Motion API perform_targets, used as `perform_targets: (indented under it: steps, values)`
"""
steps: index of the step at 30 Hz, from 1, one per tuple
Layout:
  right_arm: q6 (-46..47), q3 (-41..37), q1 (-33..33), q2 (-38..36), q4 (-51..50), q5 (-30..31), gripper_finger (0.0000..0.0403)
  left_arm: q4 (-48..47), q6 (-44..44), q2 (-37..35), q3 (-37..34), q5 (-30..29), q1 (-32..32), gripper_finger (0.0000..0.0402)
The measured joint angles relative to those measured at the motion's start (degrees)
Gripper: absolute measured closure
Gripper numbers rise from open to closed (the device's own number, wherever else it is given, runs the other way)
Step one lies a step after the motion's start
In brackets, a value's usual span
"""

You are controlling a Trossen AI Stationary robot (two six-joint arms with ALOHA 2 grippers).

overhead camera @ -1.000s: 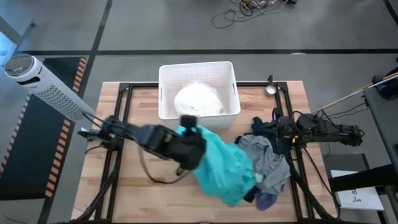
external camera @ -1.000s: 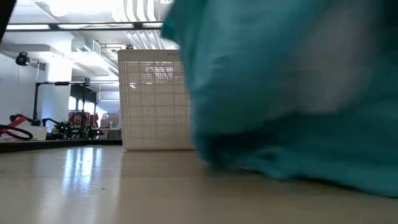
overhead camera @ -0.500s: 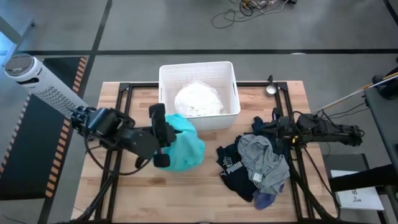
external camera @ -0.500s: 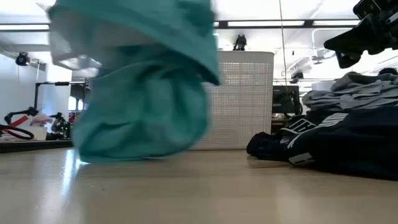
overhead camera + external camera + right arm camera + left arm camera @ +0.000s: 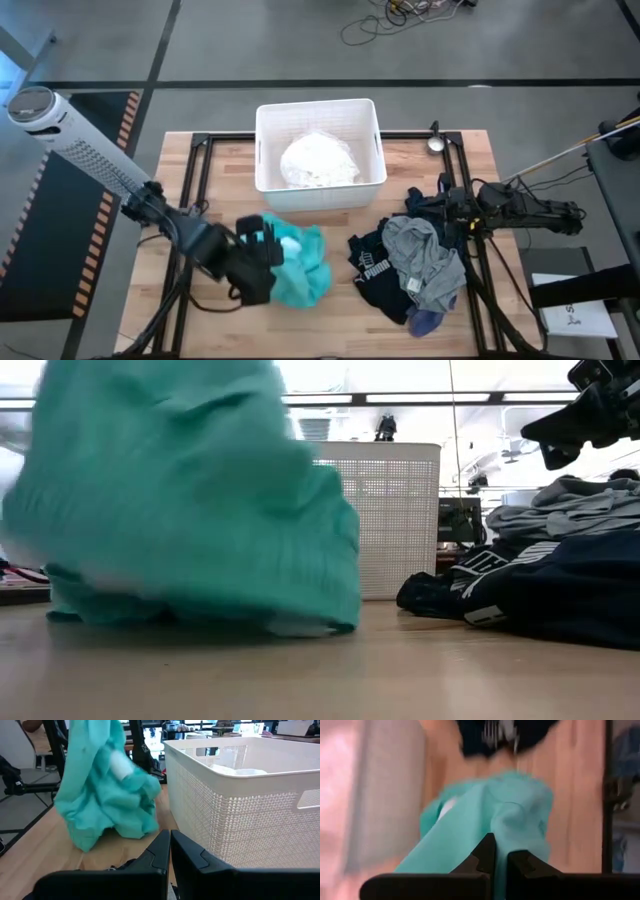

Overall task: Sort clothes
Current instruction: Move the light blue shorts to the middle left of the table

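Your left fingers (image 5: pixel 496 862) pinch the crumpled teal fabric garment (image 5: pixel 298 262) at the table's (image 5: pixel 330 330) seven o'clock; a thin fold could slip out.

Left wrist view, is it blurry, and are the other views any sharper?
Left wrist view: heavily smeared, the teal garment and bin wall soft. Low view: the teal garment is motion-blurred, while the navy-black garment and bin stay fairly crisp. High view: sharp except around the left gripper. Right wrist view: bin sharp.

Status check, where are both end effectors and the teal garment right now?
Left end effector shut on teal garment, bunched on the table in front of the white bin. Right end effector shut, empty, parked by the dark pile. Nothing blocking.
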Motion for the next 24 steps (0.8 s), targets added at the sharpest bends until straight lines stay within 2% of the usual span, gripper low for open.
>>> perform_targets:
  steps: [5, 10, 17, 24]
  values:
    - [0.00, 0.00, -0.01, 0.00, -0.05, -0.02, 0.0403, -0.20, -11.12, -0.03, -10.95, 3.37, -3.20, 0.0401]
    - [0.00, -0.01, -0.01, 0.00, -0.07, -0.02, 0.0403, -0.54, -22.39, -0.86, -19.24, 9.72, -5.76, 0.0401]
    - [0.00, 0.00, 0.00, 0.00, -0.07, 0.00, 0.0403, -0.56, -32.34, -3.41, -29.09, 16.16, -8.62, 0.0401]
    - [0.00, -0.02, 0.01, 0.00, -0.05, -0.02, 0.0403, -0.55, -42.55, -9.04, -38.69, 23.15, -12.58, 0.0401]
